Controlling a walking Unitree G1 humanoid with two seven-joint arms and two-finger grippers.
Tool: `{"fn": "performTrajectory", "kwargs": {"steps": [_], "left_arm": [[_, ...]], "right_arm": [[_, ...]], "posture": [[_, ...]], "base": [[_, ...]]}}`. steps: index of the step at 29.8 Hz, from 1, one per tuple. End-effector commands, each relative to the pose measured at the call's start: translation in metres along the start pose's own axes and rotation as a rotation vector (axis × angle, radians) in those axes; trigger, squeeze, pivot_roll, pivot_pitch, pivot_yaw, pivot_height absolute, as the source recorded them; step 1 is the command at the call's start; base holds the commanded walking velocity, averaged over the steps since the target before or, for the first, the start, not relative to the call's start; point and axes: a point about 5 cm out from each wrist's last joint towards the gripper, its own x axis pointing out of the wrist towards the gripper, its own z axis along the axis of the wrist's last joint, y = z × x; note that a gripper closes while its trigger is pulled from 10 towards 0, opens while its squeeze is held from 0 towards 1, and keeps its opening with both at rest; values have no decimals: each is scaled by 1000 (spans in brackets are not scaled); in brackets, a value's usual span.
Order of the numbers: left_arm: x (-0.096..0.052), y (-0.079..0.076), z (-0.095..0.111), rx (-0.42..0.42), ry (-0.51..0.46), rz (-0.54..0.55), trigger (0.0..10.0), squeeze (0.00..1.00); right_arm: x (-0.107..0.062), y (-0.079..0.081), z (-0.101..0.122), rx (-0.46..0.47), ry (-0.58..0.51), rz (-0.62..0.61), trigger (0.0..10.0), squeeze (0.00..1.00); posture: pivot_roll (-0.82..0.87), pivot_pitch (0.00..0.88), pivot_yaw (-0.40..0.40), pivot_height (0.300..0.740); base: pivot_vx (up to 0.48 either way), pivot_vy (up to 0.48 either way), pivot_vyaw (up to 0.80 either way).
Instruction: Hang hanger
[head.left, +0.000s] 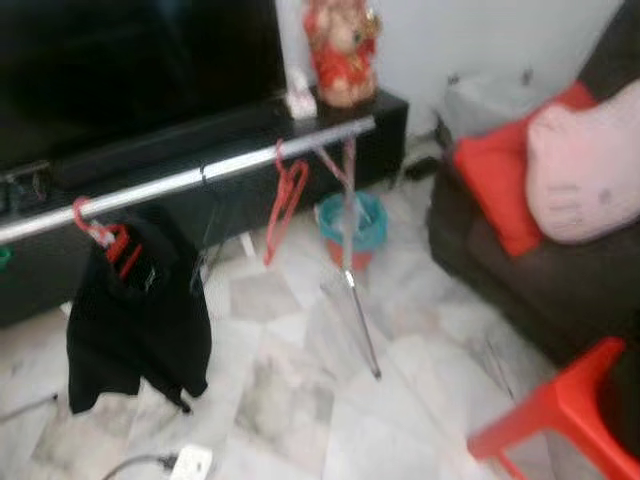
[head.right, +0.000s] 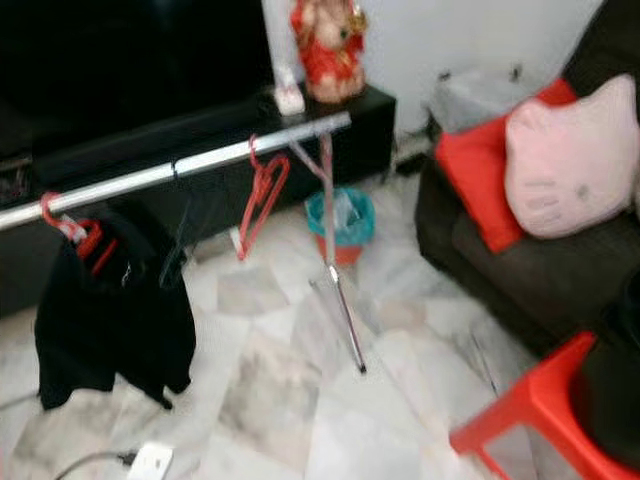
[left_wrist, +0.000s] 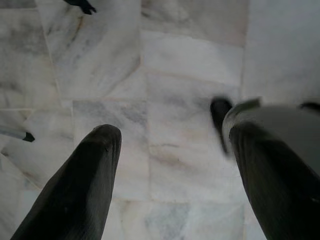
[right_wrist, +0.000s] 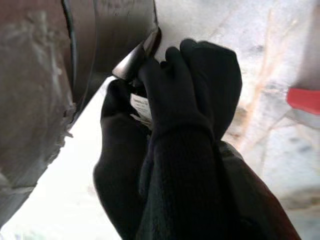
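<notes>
Overhead, silver rail (head.left: 190, 180) with empty red hanger (head.left: 285, 205), open marble floor (head.left: 300, 400) below.

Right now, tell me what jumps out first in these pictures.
A silver rail slants across the room in front of a dark cabinet, with a black garment on a red hanger near its left end and an empty red hanger further right. To the right, a pink cat-face cushion lies on a dark sofa, and a red stool stands on the marble floor.
</notes>
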Motion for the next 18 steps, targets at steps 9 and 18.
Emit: {"fn": "performTrajectory", "kwargs": {"steps": [9,18], "left_arm": [[-1,6,-5,-18,14,16,10000,0],[-2,5,-5,-16,6,3,10000,0]], "right_arm": [[6,41,14,-45,-50,113,10000,0],[6,41,13,-21,-60,112,10000,0]], "posture": [[-45,0,101,740],[-46,0,100,740]], "base": [[310,0,0],[0,0,0]]}}
